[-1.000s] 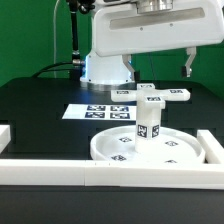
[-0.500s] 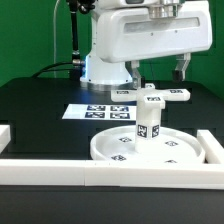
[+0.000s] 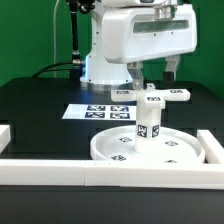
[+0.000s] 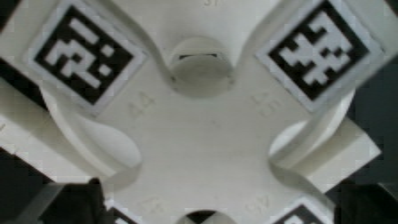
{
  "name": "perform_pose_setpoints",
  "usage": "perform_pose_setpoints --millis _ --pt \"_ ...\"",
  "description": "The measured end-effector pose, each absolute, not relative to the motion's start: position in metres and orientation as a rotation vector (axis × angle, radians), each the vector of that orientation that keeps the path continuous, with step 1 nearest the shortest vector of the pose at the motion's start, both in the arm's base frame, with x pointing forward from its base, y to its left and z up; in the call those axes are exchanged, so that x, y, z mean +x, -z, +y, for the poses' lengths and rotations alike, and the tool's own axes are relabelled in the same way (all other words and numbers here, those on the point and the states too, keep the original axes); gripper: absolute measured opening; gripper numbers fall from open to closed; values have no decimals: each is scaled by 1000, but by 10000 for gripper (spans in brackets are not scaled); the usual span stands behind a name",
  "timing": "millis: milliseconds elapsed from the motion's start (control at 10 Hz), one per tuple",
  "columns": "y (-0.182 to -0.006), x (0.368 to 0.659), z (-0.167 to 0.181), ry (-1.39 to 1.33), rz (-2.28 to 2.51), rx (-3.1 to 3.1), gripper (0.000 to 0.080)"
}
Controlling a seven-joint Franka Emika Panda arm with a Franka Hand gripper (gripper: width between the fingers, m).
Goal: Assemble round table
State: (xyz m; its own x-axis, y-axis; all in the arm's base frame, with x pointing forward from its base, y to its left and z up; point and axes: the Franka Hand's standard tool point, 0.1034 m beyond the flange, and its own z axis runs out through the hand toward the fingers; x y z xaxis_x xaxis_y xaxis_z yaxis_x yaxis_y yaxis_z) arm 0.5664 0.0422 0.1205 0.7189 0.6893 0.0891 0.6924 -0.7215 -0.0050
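The large rimmed round disc (image 3: 115, 150) lies flat near the front of the black table. The short thick cylinder leg (image 3: 147, 127) stands upright on it. On top of the leg in the exterior view lies the cross-shaped foot piece (image 3: 175, 95). My gripper (image 3: 155, 72) hangs directly above the foot piece, open, with one finger to either side and nothing between them. In the wrist view the foot piece (image 4: 199, 130) fills the picture, showing its plain flat centre and two square tags (image 4: 80, 50). The fingertips are not clear there.
The marker board (image 3: 90, 112) lies flat at the exterior view's left of the foot piece. Long white border bars run along the front (image 3: 60, 170) and the right side (image 3: 212, 150). The robot base (image 3: 105, 68) stands behind.
The arm has turned the open gripper above the cross-shaped foot piece. The parts have not moved.
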Motion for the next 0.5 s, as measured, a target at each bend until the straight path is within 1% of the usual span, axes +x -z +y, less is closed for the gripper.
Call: perform_pose_setpoints --millis 500 --pt "-110 565 39 100 -1144 -2883 649"
